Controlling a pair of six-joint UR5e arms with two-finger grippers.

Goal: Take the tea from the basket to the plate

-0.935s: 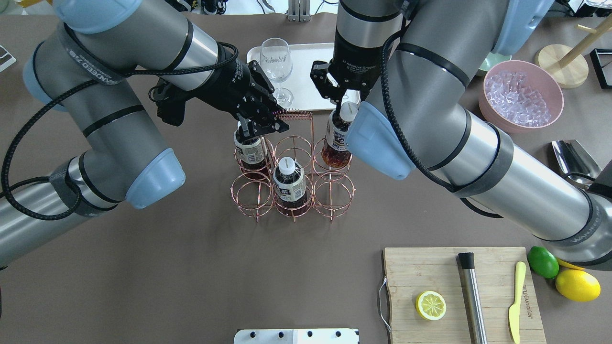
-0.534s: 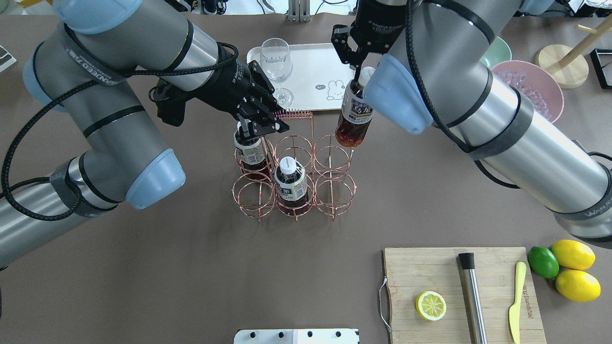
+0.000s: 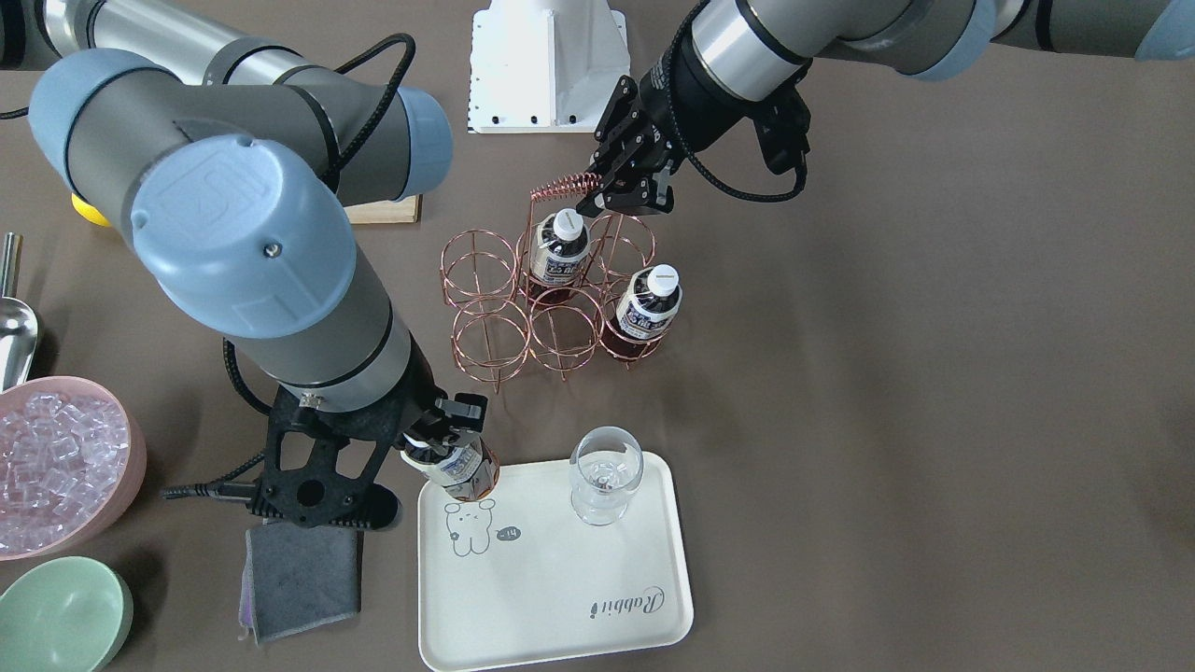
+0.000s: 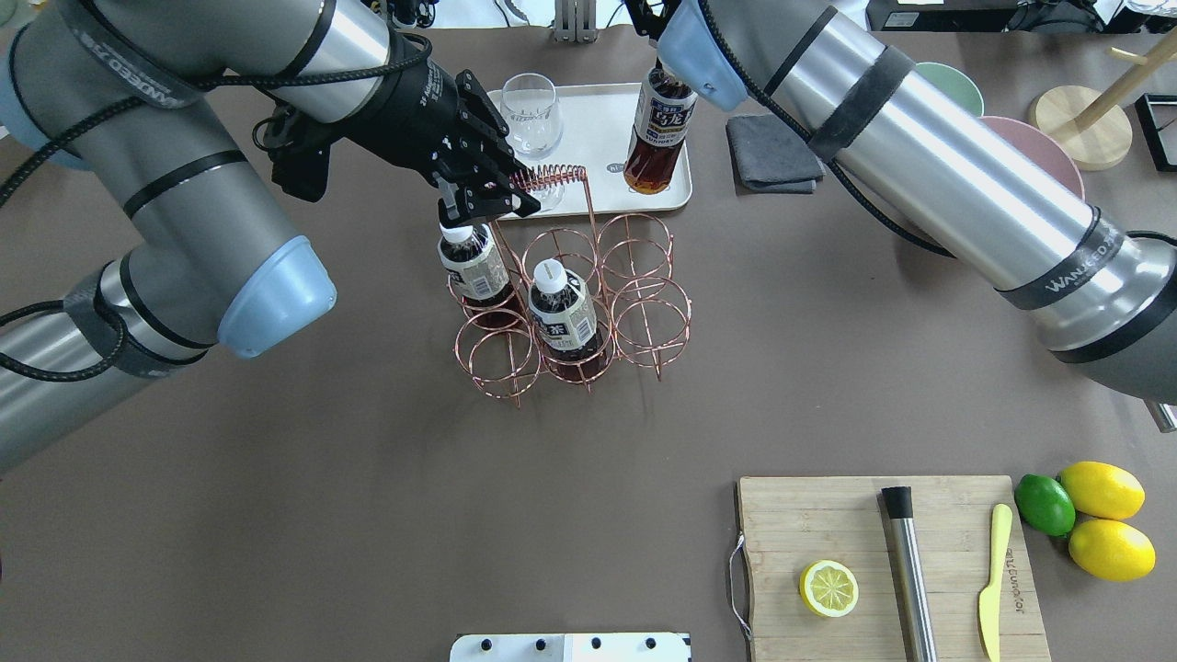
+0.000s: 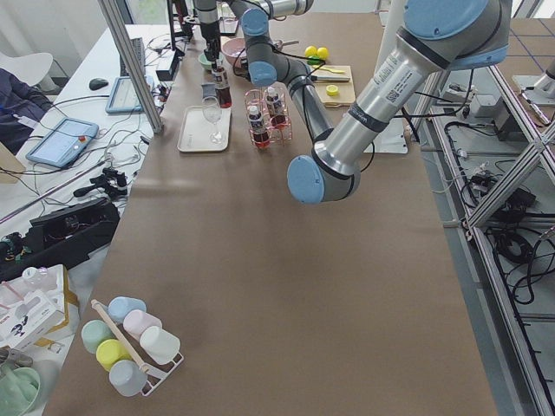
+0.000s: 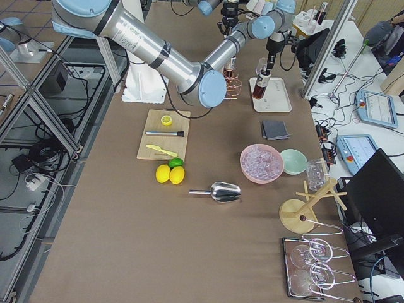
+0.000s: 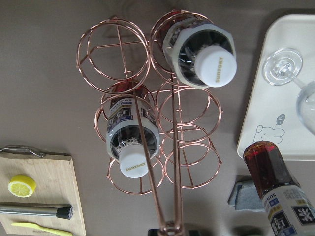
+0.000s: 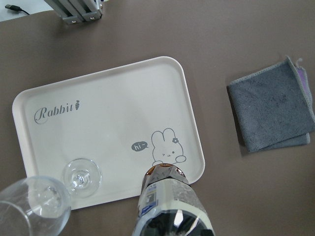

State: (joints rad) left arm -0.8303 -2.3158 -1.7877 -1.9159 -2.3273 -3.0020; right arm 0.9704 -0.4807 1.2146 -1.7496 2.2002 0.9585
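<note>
A: Over a corner of the plate (image 4: 588, 138), the tea (image 4: 655, 138) hangs by its cap, the right gripper (image 3: 437, 439) clamped on it. It's lifted clear of the basket (image 4: 641, 279).
B: And your left gripper (image 4: 483, 195)?
A: Closed on the basket's handle, lifting it. You've only the set-down left.

Two bottles (image 4: 474, 267) in the basket (image 4: 634, 280), third bottle (image 4: 657, 129) over the plate's (image 4: 598, 138) corner, glass (image 4: 531, 115) on the plate, cloth (image 4: 772, 152) beside.
</note>
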